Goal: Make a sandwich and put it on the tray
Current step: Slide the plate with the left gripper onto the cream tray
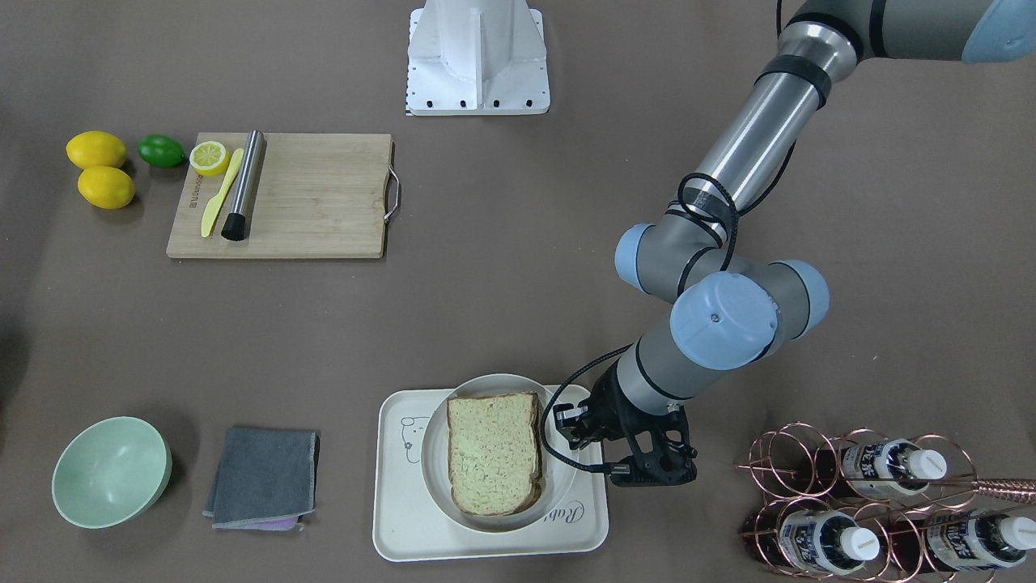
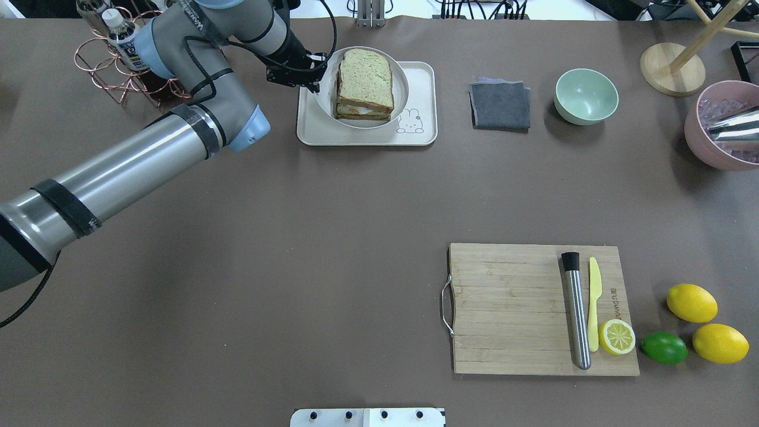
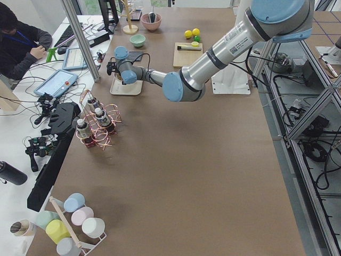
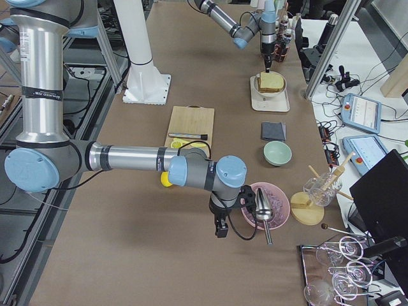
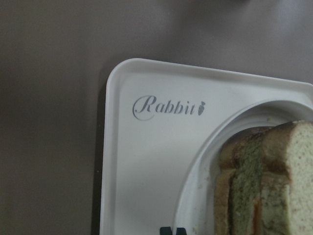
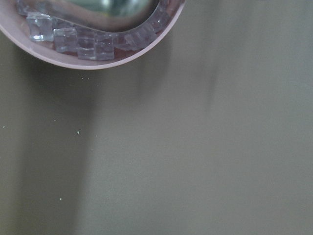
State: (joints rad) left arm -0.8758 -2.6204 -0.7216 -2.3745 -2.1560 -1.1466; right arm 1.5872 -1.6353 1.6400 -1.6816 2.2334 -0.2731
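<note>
The sandwich [image 1: 492,461], two speckled bread slices with a white egg edge between them [image 2: 363,110], lies on a round pale plate [image 1: 495,378]. The plate is held just over the cream tray [image 1: 405,526], which is at the table's far left-centre in the overhead view [image 2: 362,135]. My left gripper [image 2: 314,86] is low at the plate's rim, beside the sandwich. In the left wrist view its fingertips [image 5: 166,230] sit close together at the rim, shut on it. My right gripper [image 4: 220,228] hangs beside a pink bowl; I cannot tell if it is open.
A copper bottle rack [image 1: 874,502] stands close to the left arm. A grey cloth [image 2: 500,105] and a green bowl [image 2: 586,96] lie beside the tray. A wooden cutting board [image 2: 510,308] holds a muddler, yellow knife and lemon half. A pink ice bowl [image 2: 720,127] is at the right.
</note>
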